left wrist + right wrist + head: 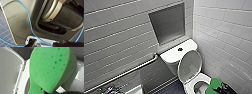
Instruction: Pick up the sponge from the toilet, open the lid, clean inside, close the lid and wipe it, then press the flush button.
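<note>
We see the sponge [50, 68], a bright green, porous block with rounded edges, clamped in the right gripper's [220, 89] jaws just above the open oval bowl of the glossy white toilet [189, 87]. The domed lid [189, 65] stands raised against the tank, whose flat top bears the dark round flush button [180, 49]. We cannot tell how the left gripper's [48, 44] jaws stand.
</note>
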